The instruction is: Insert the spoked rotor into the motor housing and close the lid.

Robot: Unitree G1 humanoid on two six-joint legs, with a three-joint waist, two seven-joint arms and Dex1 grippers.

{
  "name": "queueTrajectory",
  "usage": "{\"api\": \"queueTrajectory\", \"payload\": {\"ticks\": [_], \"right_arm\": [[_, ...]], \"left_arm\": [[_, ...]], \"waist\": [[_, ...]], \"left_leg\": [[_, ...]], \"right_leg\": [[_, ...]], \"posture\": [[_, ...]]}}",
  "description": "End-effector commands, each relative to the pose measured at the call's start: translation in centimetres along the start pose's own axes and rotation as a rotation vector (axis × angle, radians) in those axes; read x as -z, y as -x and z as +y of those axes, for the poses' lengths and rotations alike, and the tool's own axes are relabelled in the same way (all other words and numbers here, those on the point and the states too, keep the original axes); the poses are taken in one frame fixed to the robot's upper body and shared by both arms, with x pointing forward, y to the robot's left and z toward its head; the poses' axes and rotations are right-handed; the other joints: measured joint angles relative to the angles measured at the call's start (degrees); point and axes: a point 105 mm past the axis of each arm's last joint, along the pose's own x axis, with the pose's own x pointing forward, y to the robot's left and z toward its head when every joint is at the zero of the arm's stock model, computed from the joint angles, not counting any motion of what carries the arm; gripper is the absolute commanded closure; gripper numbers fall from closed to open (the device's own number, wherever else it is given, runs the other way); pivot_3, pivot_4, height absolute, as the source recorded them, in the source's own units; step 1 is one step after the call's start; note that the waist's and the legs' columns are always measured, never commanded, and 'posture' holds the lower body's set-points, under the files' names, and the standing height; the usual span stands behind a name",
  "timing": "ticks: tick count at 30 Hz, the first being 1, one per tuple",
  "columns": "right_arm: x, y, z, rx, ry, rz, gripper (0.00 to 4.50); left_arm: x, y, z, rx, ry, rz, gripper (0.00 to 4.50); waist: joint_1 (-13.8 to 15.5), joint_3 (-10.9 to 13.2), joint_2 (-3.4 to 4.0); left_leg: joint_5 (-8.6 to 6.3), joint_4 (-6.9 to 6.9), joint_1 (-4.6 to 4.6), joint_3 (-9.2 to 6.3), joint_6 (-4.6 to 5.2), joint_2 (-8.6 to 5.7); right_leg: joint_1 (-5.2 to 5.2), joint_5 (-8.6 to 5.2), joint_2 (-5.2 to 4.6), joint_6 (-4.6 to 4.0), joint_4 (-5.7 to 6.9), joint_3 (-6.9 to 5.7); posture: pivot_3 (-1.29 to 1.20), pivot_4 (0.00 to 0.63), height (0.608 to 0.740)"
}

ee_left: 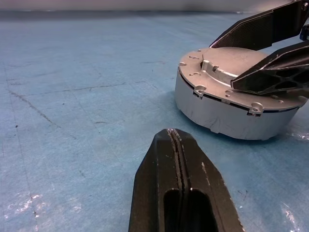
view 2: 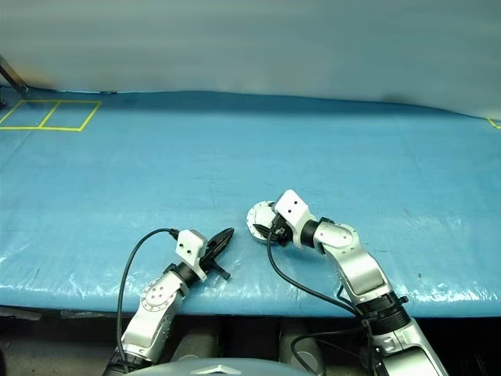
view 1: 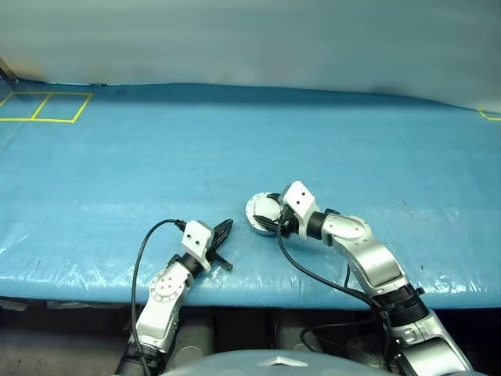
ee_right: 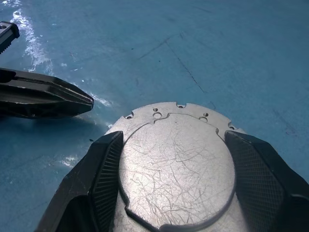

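The right gripper stands wide, its fingers flanking the lid, which sits closed on the motor housing; contact is probable but unconfirmed. The left gripper, fully shut and empty, lies at eight o'clock from the housing, near but apart. Risk: uneven finger pressure could skid the housing across the blue table.

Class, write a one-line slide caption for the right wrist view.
Right gripper straddles the closed lid of the motor housing on the blue table, with the shut left gripper alongside.
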Motion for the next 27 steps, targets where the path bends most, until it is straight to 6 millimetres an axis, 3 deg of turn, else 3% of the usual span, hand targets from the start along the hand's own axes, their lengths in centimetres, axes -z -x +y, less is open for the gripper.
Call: {"api": "queueTrajectory", "payload": {"ticks": [1,5,10,19,27], "right_arm": [[4.3,0.5,-0.7,0.043,-0.108,0.148,1.46],[5.2,1.0,-1.0,0.033,-0.213,0.169,1.46],[7.7,1.3,-1.1,0.067,-0.133,0.284,1.46],[9.9,1.6,-0.3,0.071,-0.107,0.394,1.46],[10.0,1.7,-0.1,0.065,-0.178,0.392,1.46]], "left_arm": [[-0.2,-0.1,-0.1,0.011,0.001,-0.011,4.50],[-0.3,-0.1,-0.2,0.014,0.002,-0.010,4.50],[-0.5,-0.2,-0.1,0.016,0.003,-0.014,4.50],[-0.8,-0.2,-0.2,0.021,-0.004,-0.020,4.50],[-0.9,-0.2,-0.3,0.021,-0.001,-0.023,4.50]], "waist": [[0.0,0.0,0.00],[0.1,0.0,-0.01],[0.2,-0.2,-0.14],[0.3,-0.5,-0.43],[0.5,-0.9,-0.35]], "left_leg": [[0.01,0.00,0.01,0.00,0.00,0.00],[0.06,0.01,0.04,0.00,0.02,0.00],[0.06,0.02,0.15,-0.01,0.03,-0.03],[0.06,-0.01,0.96,0.01,0.05,-0.05],[0.06,-0.02,1.06,-0.01,0.05,-0.06]], "right_leg": [[0.01,0.01,0.00,0.00,0.00,0.00],[0.07,0.05,0.00,0.02,0.00,0.00],[0.22,0.06,-0.02,0.04,-0.07,0.00],[0.74,-0.32,-0.09,-0.01,-0.29,0.06],[0.85,-0.32,-0.12,0.00,-0.35,0.06]], "posture": [[0.00,0.150,0.740],[0.00,0.150,0.740],[0.00,0.150,0.740],[0.00,0.150,0.740],[0.00,0.150,0.740]]}}
